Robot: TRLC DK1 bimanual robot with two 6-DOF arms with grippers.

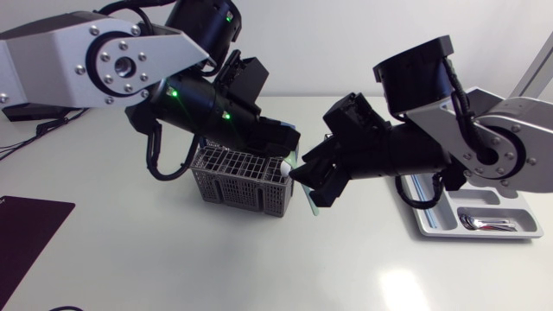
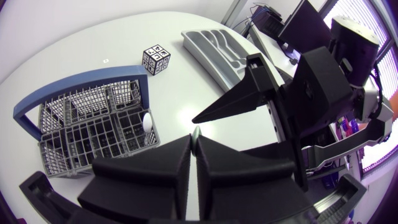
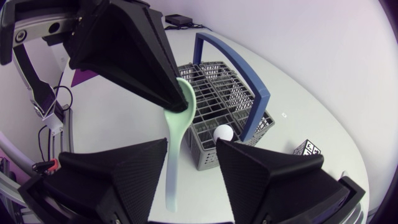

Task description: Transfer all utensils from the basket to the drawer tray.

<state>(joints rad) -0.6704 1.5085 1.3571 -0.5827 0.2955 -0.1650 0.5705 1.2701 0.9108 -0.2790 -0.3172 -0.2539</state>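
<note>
My left gripper (image 1: 289, 158) (image 2: 194, 138) is shut on the bowl of a pale green spoon (image 3: 176, 134), lifted just beside the right end of the grey wire basket (image 1: 238, 177) (image 3: 217, 99) with its blue handle. The spoon's handle hangs down between the fingers of my right gripper (image 1: 307, 179) (image 3: 193, 148). That gripper is open, with a gap showing between the handle and one finger. A white round-headed utensil (image 3: 222, 132) (image 2: 147, 121) stands in the basket. The grey drawer tray (image 1: 432, 226) (image 2: 214, 50) lies at the right and holds metal utensils (image 1: 488, 225).
A small cube with black-and-white markers (image 2: 155, 59) (image 3: 308, 149) sits on the table between the basket and the tray. A black mat (image 1: 26, 233) lies at the table's front left. Both arms crowd the space over the basket's right end.
</note>
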